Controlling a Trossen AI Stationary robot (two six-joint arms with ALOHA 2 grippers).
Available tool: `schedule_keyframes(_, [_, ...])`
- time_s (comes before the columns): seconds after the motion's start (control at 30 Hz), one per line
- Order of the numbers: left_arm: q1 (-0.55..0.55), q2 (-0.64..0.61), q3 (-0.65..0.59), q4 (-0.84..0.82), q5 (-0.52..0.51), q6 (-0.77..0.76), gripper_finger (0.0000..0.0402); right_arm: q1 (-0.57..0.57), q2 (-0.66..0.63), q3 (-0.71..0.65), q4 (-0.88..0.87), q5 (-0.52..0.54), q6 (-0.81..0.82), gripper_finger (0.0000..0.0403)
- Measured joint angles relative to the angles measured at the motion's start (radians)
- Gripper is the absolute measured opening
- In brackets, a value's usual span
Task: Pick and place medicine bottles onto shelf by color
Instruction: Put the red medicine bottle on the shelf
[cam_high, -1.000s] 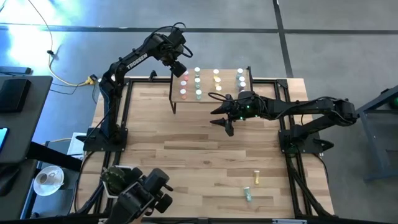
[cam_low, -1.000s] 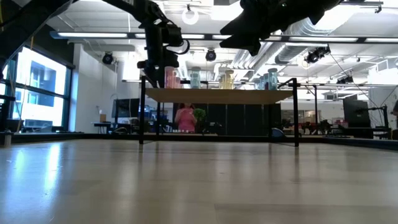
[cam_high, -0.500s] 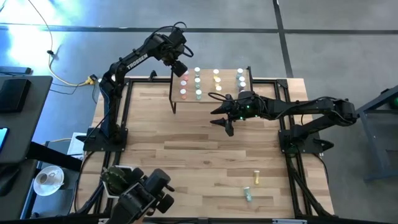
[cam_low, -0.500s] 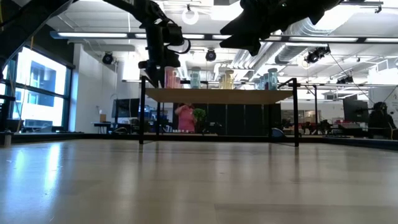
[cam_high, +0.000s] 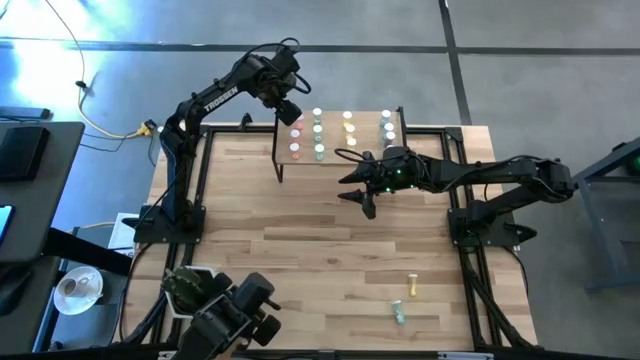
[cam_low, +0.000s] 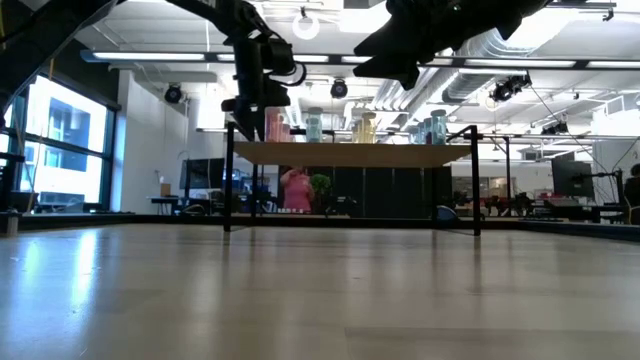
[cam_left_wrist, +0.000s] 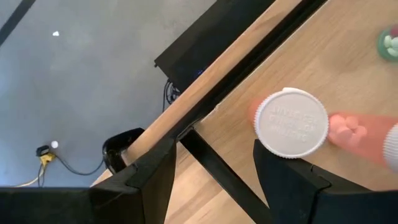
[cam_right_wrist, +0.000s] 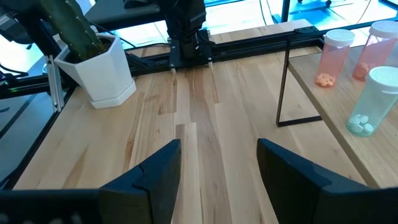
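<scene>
**Placement at the Shelf Corner: Release Complete, Two Bottles Remaining**

While the left gripper (cam_high: 291, 108) hangs over the left back corner of the shelf (cam_high: 335, 160), its fingers stand spread and hold nothing. In the left wrist view a red bottle (cam_left_wrist: 292, 122) stands upright on the shelf board just beyond the fingertips, apart from both, with its white cap facing the camera. This is judged to be the release step of a red-bottle placement, with withdrawal not yet begun.

The right gripper (cam_high: 366, 203) hovers above the tabletop (cam_high: 300, 250) in front of the shelf, jaws apart and empty. The plant pot (cam_right_wrist: 99, 74) appears far across the table in its wrist view.

The shelf carries the medicine bottles (cam_high: 340, 132) in colour columns: red, green, yellow, blue-grey from left to right. Two bottles remain lying on the table near the front right: a yellow bottle (cam_high: 412, 290) and a green bottle (cam_high: 398, 313).

Next move, as judged: lift the left gripper straight up, clear of the caps, to avoid toppling the red column. One arm must then descend on a lying bottle, most likely the right, since both lie on its side.

Compared with the earlier frames, neither arm nor any bottle has shifted. Only a person in the background of the low view has changed position.
</scene>
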Motion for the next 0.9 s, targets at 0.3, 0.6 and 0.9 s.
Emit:
schedule_keyframes(0.3, [-0.004,0.0,0.0,-0.001,-0.015,-0.01,0.0185,0.0,0.0,0.0,0.0,0.0,0.0,0.0201])
schedule_keyframes(0.6, [-0.002,0.0,0.0,-0.012,-0.007,-0.018,0.0179,0.0,0.0,0.0,0.0,0.0,0.0,0.0201])
schedule_keyframes(0.9, [-0.002,0.0,0.0,-0.007,-0.008,-0.028,0.0178,0.0,0.0,0.0,0.0,0.0,0.012,0.0201])
